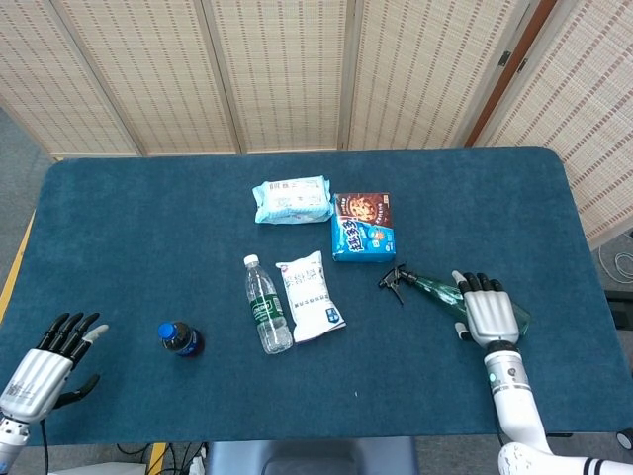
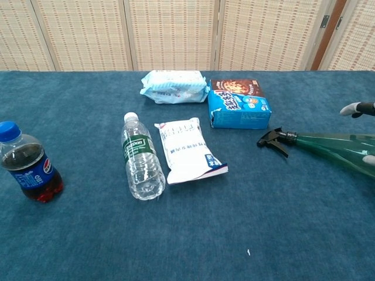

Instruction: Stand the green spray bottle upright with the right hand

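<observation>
The green spray bottle [image 1: 445, 294] lies on its side on the blue counter [image 1: 148, 218], its black trigger head pointing toward the cookie box [image 1: 363, 226] and its body running out to the right. In the head view the right robot hand [image 1: 487, 313] lies palm-down over the bottle's wide end, fingers fairly straight and spread; whether they actually grip the bottle cannot be told. The chest view shows far less of that robot hand, only fingertips [image 2: 354, 109] entering at the right edge above the bottle, but it shows the bottle's translucent green body and nozzle more clearly. The left robot hand [image 1: 49, 356] appears only in the head view, near the counter's front left corner, fingers apart and holding nothing. Left of the spray bottle lie a white pouch [image 1: 310, 296] and a clear water bottle [image 1: 267, 305] side by side, a cola bottle [image 1: 181, 338] stands further left, and a pale blue packet [image 1: 293, 199] sits just beside the cookie box.
</observation>
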